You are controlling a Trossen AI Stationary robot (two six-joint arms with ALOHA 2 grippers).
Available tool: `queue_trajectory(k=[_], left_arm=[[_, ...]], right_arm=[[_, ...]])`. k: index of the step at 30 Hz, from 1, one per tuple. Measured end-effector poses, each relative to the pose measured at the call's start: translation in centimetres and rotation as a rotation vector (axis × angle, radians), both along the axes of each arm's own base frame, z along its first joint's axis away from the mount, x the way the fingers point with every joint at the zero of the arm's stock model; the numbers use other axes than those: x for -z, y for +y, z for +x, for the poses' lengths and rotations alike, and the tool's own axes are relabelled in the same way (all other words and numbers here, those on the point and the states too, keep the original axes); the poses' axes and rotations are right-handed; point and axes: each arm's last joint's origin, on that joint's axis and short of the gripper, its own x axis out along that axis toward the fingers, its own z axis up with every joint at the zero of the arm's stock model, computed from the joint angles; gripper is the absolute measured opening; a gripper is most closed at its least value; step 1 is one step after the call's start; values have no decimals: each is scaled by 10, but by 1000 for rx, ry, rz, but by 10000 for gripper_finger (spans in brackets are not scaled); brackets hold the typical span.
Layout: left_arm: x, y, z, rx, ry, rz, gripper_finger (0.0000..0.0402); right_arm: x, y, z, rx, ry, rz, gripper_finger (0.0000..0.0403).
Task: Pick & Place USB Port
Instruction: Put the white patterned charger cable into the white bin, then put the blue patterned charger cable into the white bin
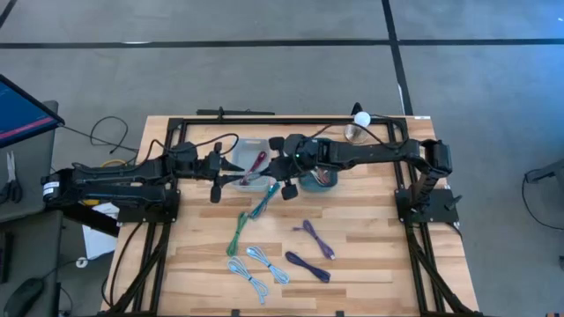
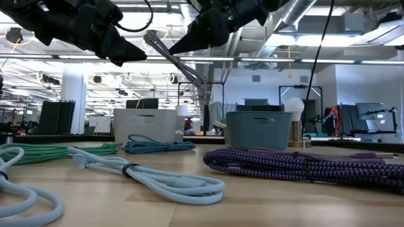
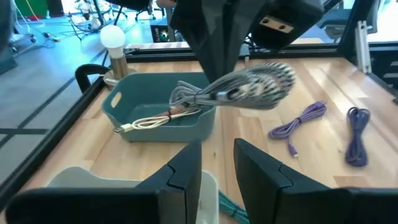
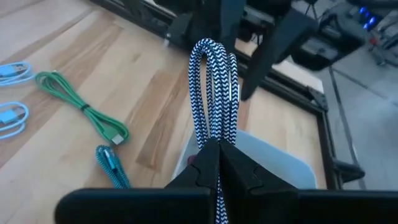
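My right gripper is shut on a black-and-white braided cable bundle, held in the air above the white bin. The low view shows that bundle slanting down from the right gripper. My left gripper is open and touches nothing. It hovers near the white bin's left side, facing the bundle. A teal bin to the right of the white bin has cables lying inside. My right gripper pinches the braided bundle between its two fingers partway along the coil. Several strands run side by side through the hold. The looped free end sticks out beyond the fingertips. The bundle is lifted clear of table and bins.
Loose cables lie on the near half of the table: green, teal braided, light blue, lilac and dark purple. A lamp with a white bulb stands at the far edge.
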Motion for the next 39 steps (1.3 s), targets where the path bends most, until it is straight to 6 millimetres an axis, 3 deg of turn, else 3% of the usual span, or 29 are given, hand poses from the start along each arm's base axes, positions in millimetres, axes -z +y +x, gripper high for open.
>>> queue_trajectory(k=[12, 22, 39], left_arm=[[-5, -2, 1, 21, -48, -12, 95], [-4, -7, 15, 67, -78, -13, 95], [-1, -4, 23, 42, -84, -9, 95]], right_arm=[[0, -7, -1, 39, 2, 6, 0], [18, -9, 10, 63, 13, -8, 0], [9, -12, 16, 113, -16, -52, 0]])
